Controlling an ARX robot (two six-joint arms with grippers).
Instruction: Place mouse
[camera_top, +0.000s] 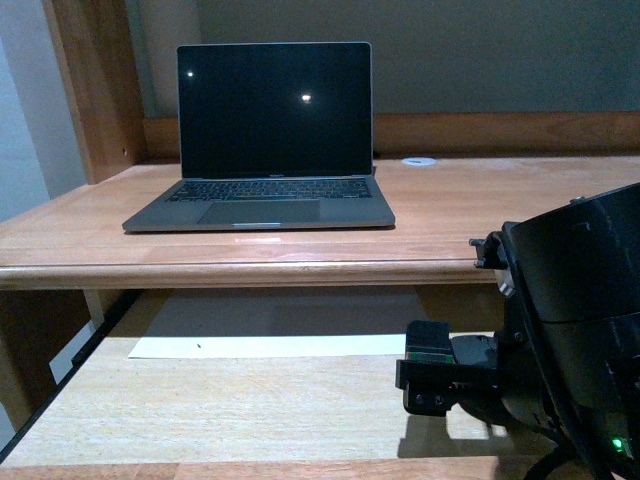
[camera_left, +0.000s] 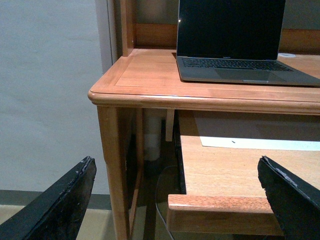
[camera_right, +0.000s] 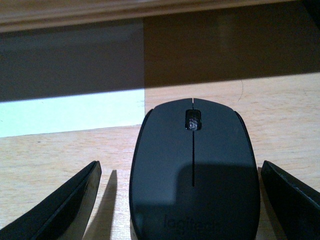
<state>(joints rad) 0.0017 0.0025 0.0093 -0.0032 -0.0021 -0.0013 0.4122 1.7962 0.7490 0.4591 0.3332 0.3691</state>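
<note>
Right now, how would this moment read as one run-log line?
right gripper: open, straddling mouse | mouse: resting on lower shelf | left gripper: open, empty | laptop: open on desk top, screen dark

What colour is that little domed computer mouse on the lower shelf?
The small domed computer mouse is matte black; the right wrist view shows it best.

Light wooden desk (camera_top: 460, 210), pull-out shelf (camera_top: 220, 410) beneath, wooden back rail (camera_top: 500, 132), grey wall (camera_top: 500, 50) behind, dim light
</note>
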